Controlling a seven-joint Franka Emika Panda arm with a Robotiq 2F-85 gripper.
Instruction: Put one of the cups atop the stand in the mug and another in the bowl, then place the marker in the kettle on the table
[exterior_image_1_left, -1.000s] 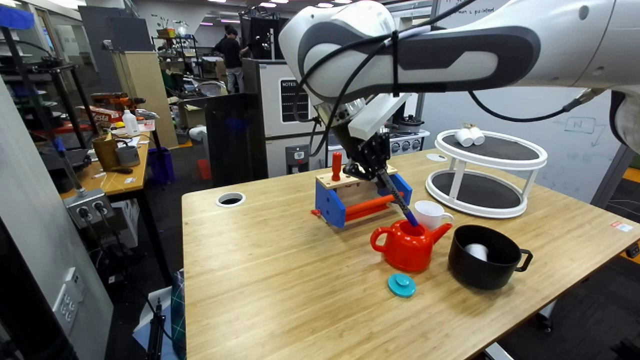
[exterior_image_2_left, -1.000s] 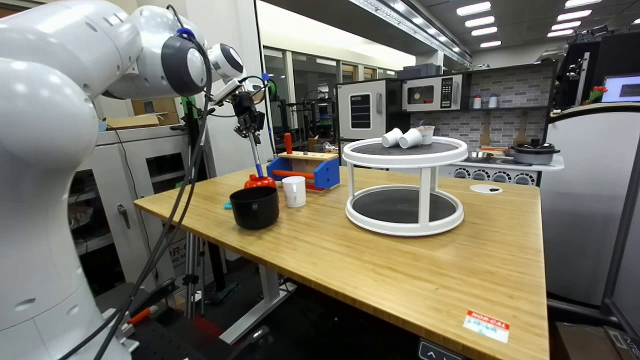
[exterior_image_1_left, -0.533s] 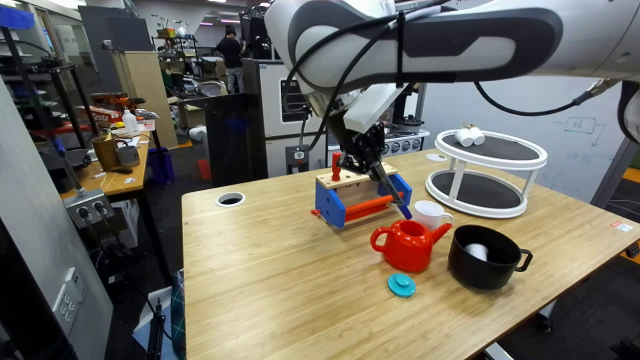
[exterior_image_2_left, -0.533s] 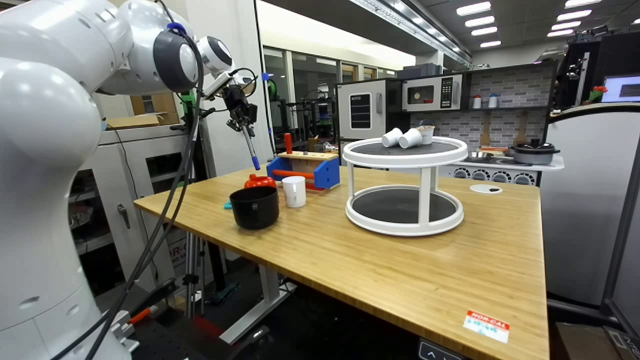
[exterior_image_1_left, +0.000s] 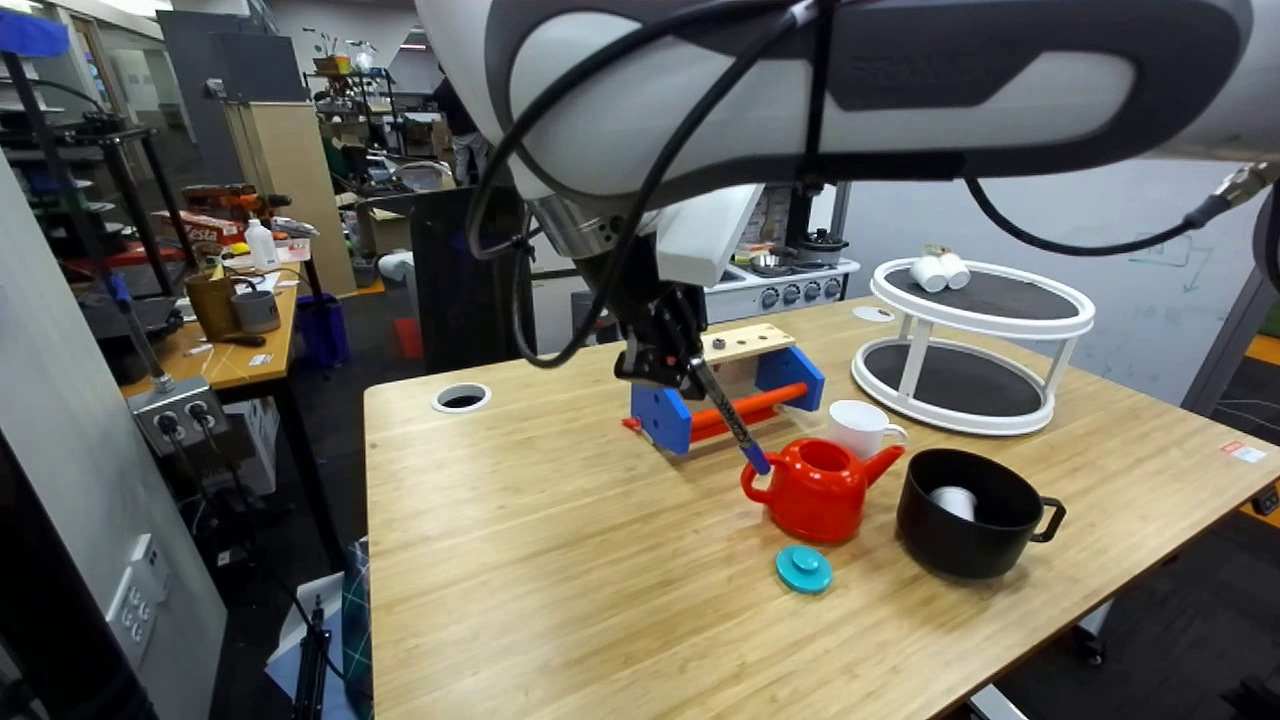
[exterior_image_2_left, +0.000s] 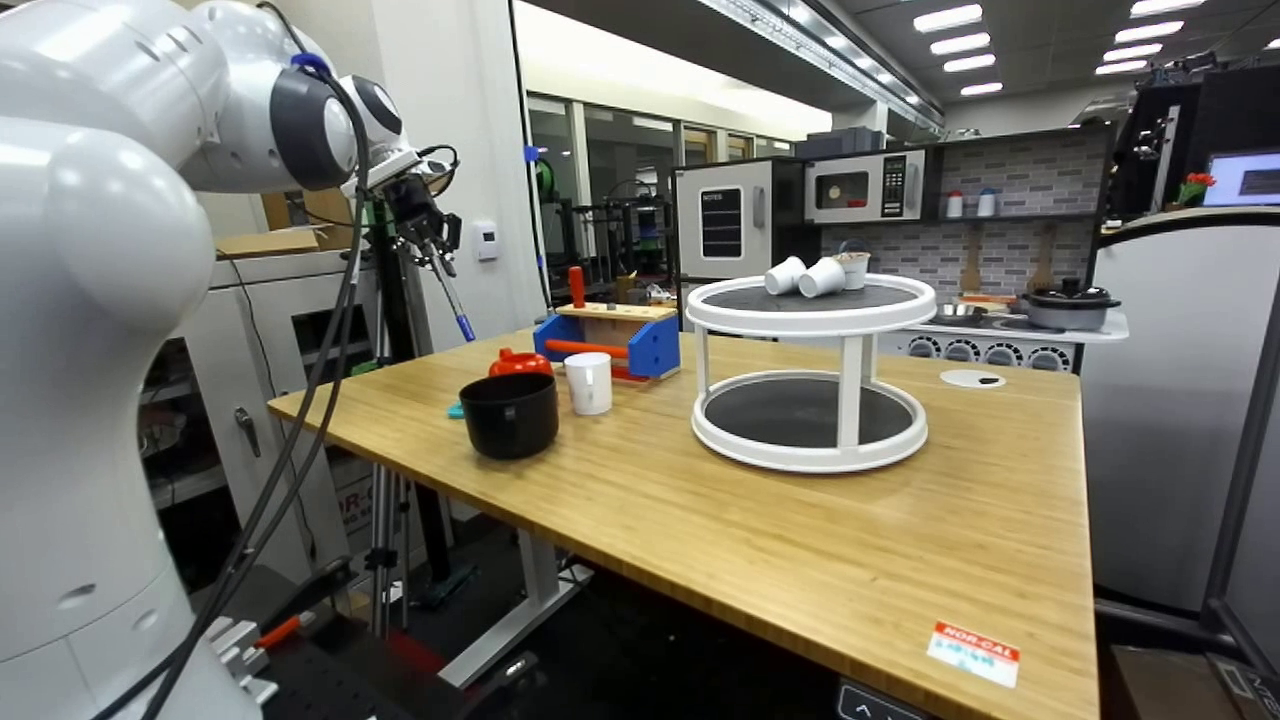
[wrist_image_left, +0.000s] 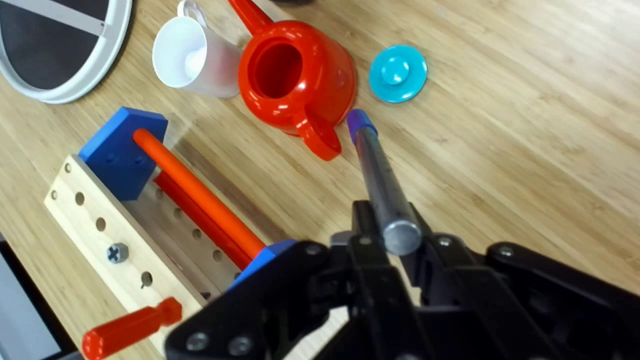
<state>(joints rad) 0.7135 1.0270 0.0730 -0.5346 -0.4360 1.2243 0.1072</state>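
My gripper (wrist_image_left: 389, 227) is shut on the upper part of the marker (wrist_image_left: 382, 175), which slants down with its blue end lowest. That end is near the handle side of the red kettle (exterior_image_1_left: 820, 495), outside its uncovered opening. Behind the kettle sits the white mug (wrist_image_left: 215, 70), with a small white shape visible inside it. The black bowl (exterior_image_1_left: 960, 540) holds a white cup (exterior_image_1_left: 953, 500). On the top tier of the stand (exterior_image_2_left: 810, 322), two white cups lie on their sides, one cup (exterior_image_2_left: 822, 278) in front of an upright cup (exterior_image_2_left: 853, 268).
A teal lid (wrist_image_left: 397, 73) lies on the table beside the kettle. The blue and red block rack (exterior_image_1_left: 663, 415) with a wooden top stands under and behind my gripper, and a red screwdriver-like handle (exterior_image_2_left: 577, 287) sticks up from it.
The marker's blue end was at the kettle's opening one second ago. My gripper has since lifted it clear and carried it left in both exterior views, towards the kettle's handle side.
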